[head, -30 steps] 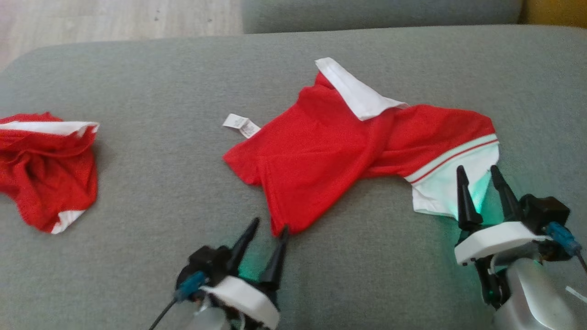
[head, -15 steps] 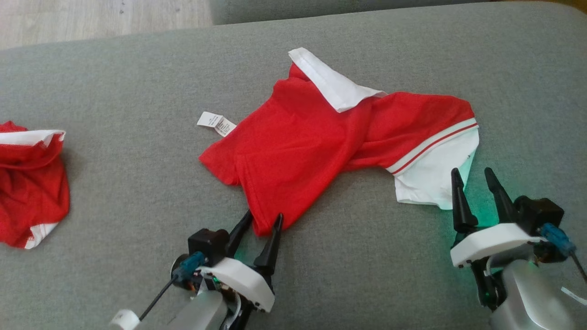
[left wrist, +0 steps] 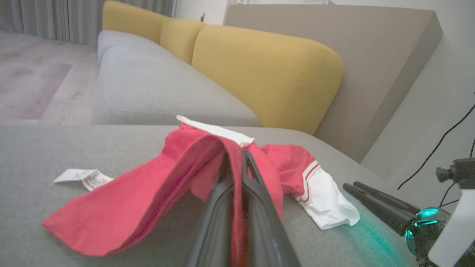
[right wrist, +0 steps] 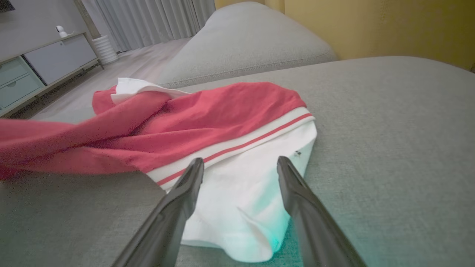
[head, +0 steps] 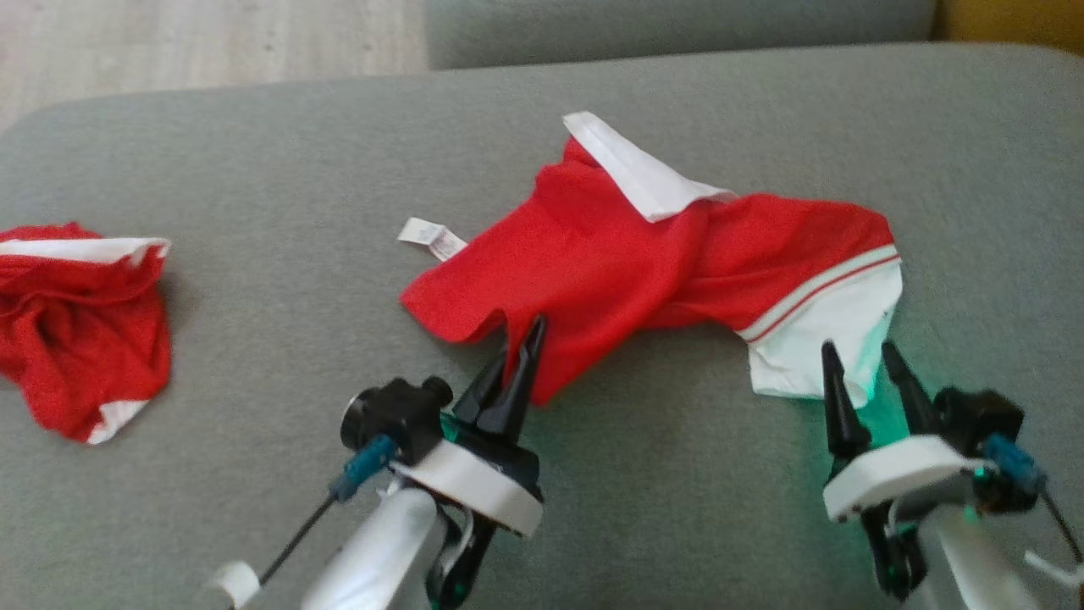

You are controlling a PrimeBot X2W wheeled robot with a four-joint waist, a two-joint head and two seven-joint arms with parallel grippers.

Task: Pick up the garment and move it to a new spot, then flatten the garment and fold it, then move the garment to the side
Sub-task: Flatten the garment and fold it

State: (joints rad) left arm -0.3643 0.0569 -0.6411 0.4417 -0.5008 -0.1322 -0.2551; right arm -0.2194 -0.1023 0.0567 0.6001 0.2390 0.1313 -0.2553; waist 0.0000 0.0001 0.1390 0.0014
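The garment [head: 627, 271] is red with white panels and a white tag [head: 430, 238]; it lies twisted across the middle of the grey cushion. My left gripper [head: 527, 329] is shut on the garment's near red hem and holds that fold raised off the cushion. In the left wrist view the red cloth [left wrist: 148, 193] is pinched between the two closed fingers [left wrist: 256, 215]. My right gripper [head: 855, 356] is open at the garment's white end [head: 813, 339]. In the right wrist view the two fingers [right wrist: 185, 200] straddle the white panel [right wrist: 237, 196] without closing on it.
A second red and white garment [head: 80, 322] lies crumpled at the cushion's left edge. Another grey cushion [head: 677, 30] and wood floor [head: 212, 42] lie beyond. Yellow backrests [left wrist: 259, 70] stand behind in the left wrist view. Bare grey cushion [head: 279, 322] separates the two garments.
My left gripper has closed on the garment's near red hem and moved forward, lifting it. The right gripper stays open by the white end. The head camera has shifted slightly.
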